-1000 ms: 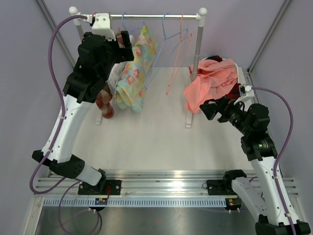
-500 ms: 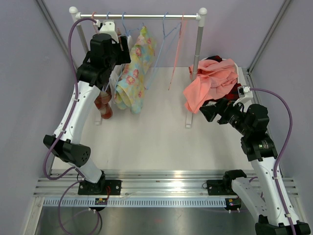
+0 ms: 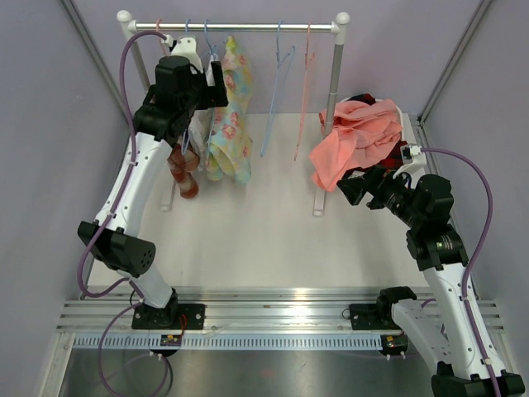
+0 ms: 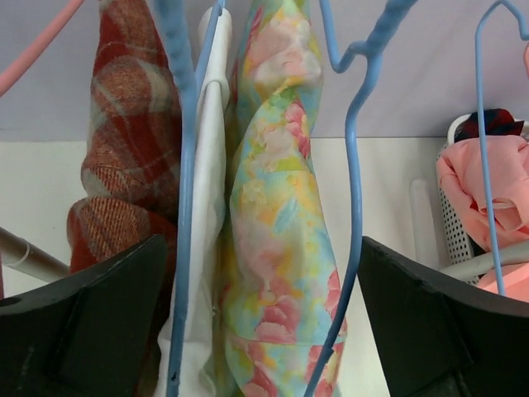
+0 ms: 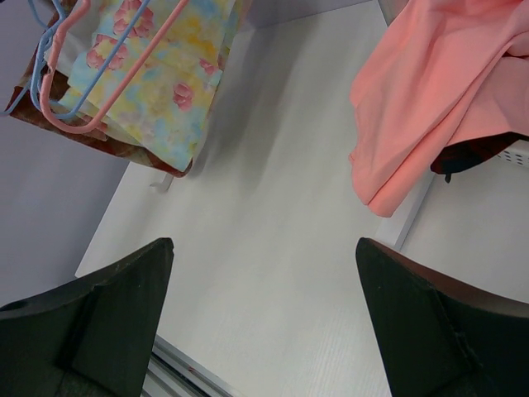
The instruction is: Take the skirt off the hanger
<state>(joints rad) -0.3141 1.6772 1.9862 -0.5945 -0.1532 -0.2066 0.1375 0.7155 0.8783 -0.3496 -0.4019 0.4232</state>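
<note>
The floral skirt [image 3: 229, 124] is hanging from a blue hanger [image 4: 354, 165] on the clothes rail [image 3: 240, 27], which is running along the far edge of the table [image 3: 264, 240]. The skirt is sitting toward the far-left corner and drooping in long folds of yellow, pink and pale blue.

The left gripper [image 3: 213, 87] is reaching up beside the rail at the skirt's left side. In the left wrist view its fingers [image 4: 83, 331] are standing wide apart and clamping nothing, and the skirt and hanger are filling the gap ahead of them. Whether either finger is touching the fabric cannot be told.

Just left of the skirt a white garment [image 4: 211, 165] and a red plaid garment [image 3: 183, 169] are hanging close together. Further right along the rail, an empty blue hanger [image 3: 277, 99] and a pink hanger [image 3: 304, 83] are dangling.

The right gripper [image 3: 351, 186] is hovering near the right edge of the table, well apart from the skirt. Its jaws are spread and holding nothing. Just beyond it, a salmon-pink cloth [image 3: 355, 136] is spilling over a white perforated basket [image 4: 456, 240] near the far-right corner.
</note>
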